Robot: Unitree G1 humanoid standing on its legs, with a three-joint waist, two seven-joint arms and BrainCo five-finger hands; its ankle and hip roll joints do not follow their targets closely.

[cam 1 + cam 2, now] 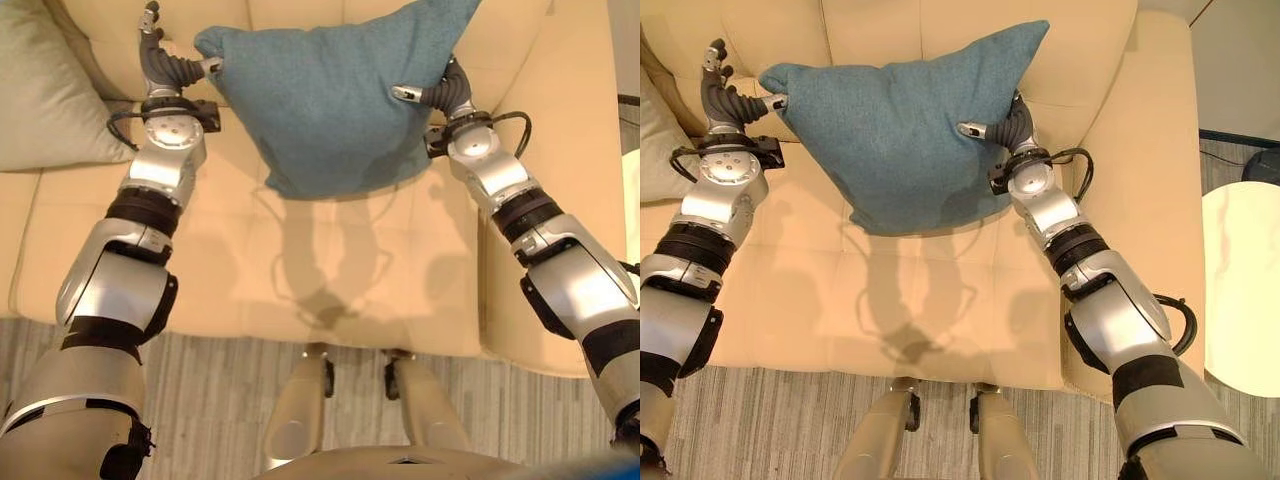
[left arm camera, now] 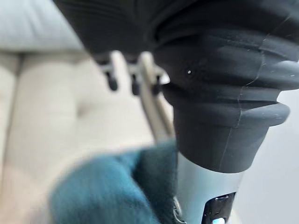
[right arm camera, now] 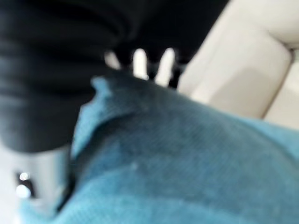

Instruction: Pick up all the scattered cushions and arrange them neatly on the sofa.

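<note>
A teal cushion (image 1: 330, 90) stands tilted on the cream sofa's seat (image 1: 330, 270), casting a shadow on it. My right hand (image 1: 450, 95) is open around its right edge, with the thumb across the front and the fingers behind the fabric (image 3: 187, 163). At the cushion's left corner is my left hand (image 1: 165, 68); its fingers (image 2: 145, 74) point straight up and away from the fabric, and the thumb touches the corner (image 2: 103, 191).
A pale grey-green cushion (image 1: 45, 90) leans at the sofa's left end. The sofa's right armrest (image 1: 580, 150) runs beside my right arm. A round white table (image 1: 1240, 290) stands on the floor to the right. Striped grey flooring (image 1: 200, 390) lies in front.
</note>
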